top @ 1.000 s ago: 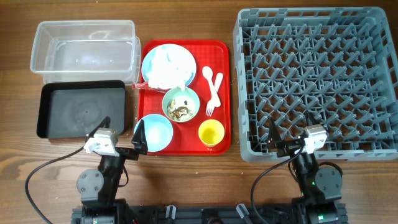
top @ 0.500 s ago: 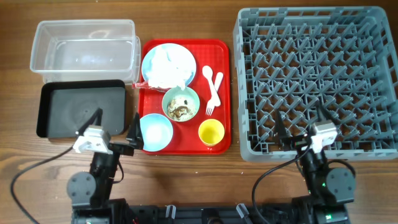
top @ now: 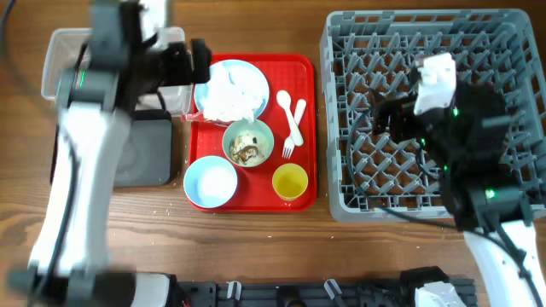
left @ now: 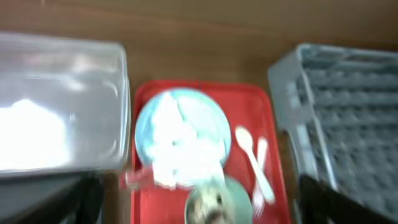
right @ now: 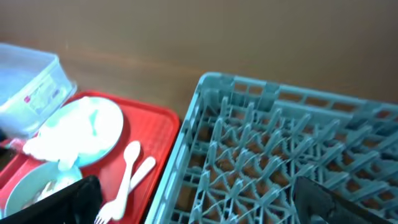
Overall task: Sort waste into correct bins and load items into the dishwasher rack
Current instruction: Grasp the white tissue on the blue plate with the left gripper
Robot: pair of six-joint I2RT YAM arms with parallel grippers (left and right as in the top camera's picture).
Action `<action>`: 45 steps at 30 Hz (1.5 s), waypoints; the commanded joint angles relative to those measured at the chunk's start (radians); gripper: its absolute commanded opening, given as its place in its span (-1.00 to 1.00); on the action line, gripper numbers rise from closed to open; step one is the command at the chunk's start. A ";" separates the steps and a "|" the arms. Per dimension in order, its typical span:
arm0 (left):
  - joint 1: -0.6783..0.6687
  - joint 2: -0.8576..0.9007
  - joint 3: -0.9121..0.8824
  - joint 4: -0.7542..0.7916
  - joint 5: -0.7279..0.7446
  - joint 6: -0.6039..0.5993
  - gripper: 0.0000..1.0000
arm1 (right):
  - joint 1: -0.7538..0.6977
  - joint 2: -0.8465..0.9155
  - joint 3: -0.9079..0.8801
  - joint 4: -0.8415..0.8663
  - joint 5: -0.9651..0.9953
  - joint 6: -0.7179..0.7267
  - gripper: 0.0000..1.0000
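On the red tray point(top: 303, 77) a light blue plate point(top: 254, 75) holds crumpled white napkins point(top: 227, 94), with a red-striped wrapper point(top: 192, 117) at its edge. Below it are a pale green bowl point(top: 248, 143) with food scraps, a light blue bowl point(top: 211, 182), a yellow cup point(top: 290, 182), and a white spoon and fork point(top: 292, 119). My left gripper point(top: 189, 64) is open and empty, high above the plate's left side. My right gripper point(top: 384, 115) is open and empty above the grey rack point(top: 512, 51). Both wrist views are blurred.
The clear tub point(top: 60, 51) and black tray point(top: 145, 153) lie left of the red tray, partly hidden by my left arm. The left wrist view shows the tub point(left: 62, 106), the plate point(left: 146, 124) and the rack point(left: 348, 93). Bare wood runs along the front.
Both arms have risen from low at the table's front edge. The left now reaches over the bins toward the plate. The right now hangs over the rack's left part.
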 commanded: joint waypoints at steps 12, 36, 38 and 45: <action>-0.132 0.649 0.245 -0.155 -0.051 -0.513 1.00 | -0.003 0.139 0.029 -0.079 -0.064 0.051 1.00; -0.144 0.507 0.212 0.091 -0.220 -0.491 -0.92 | -0.003 0.172 0.029 -0.097 -0.064 0.051 0.99; -0.111 0.412 0.241 0.097 -0.220 -0.491 -0.92 | -0.003 0.172 0.029 -0.097 -0.064 0.051 1.00; 0.140 0.365 0.238 0.037 -0.224 -0.465 -0.92 | -0.003 0.172 0.029 -0.094 -0.064 0.051 0.99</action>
